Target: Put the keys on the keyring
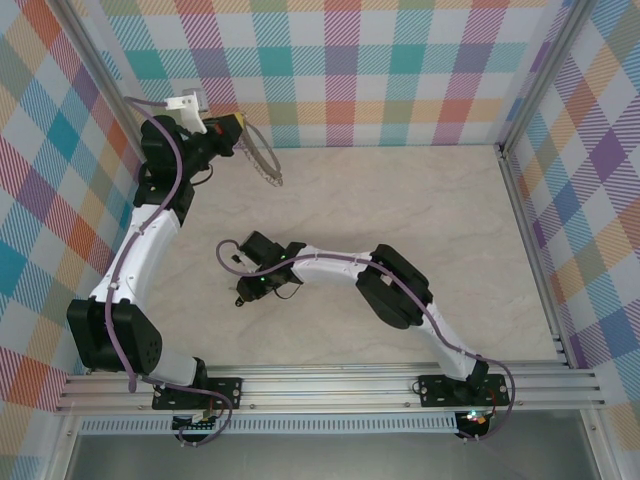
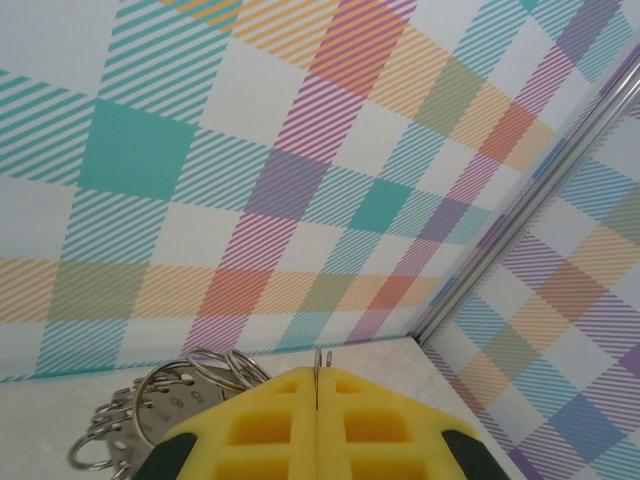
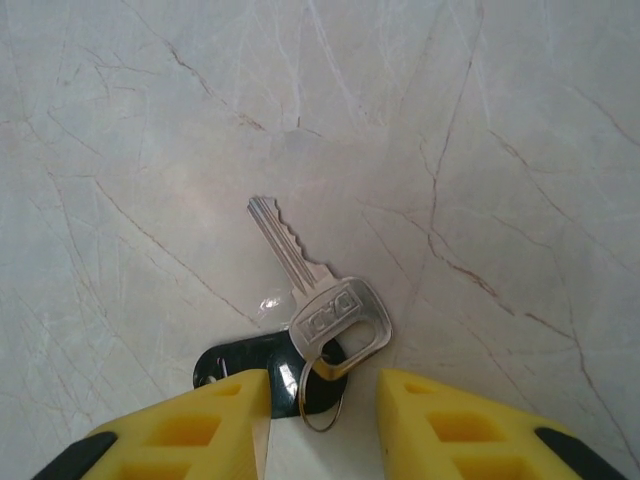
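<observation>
From the right wrist, a silver flat metal key [image 3: 318, 285] lies flat on the pale veined marble-look tabletop [image 3: 480, 150]. Its long axis runs slantwise, the toothed blade pointing away from the right gripper [image 3: 325, 378] and the squarish bow nearest it. A small thin split ring [image 3: 303, 390] passes through the bow, and a glossy black oval tag [image 3: 240, 362] lies touching the key on the side of one finger. The ribbed yellow fingers [image 3: 210, 420] stand apart, one on each side of the split ring and gripping nothing. One finger's edge overlaps the tag.

From above, the right arm bends low across the tabletop with its fingers over the key. Well apart from the key, toward the pastel plaid wall [image 1: 350, 70], the left gripper [image 1: 238, 125] holds the large thin silver-grey bumpy-edged keyring [image 1: 265, 165]. The hoop shows as a narrow arc whose free end curves back toward the key.

From the left wrist, the yellow fingers are pressed together, with a thin metal edge pinched in the seam. Small silvery wire loops [image 2: 165, 400] bunch beside them.
</observation>
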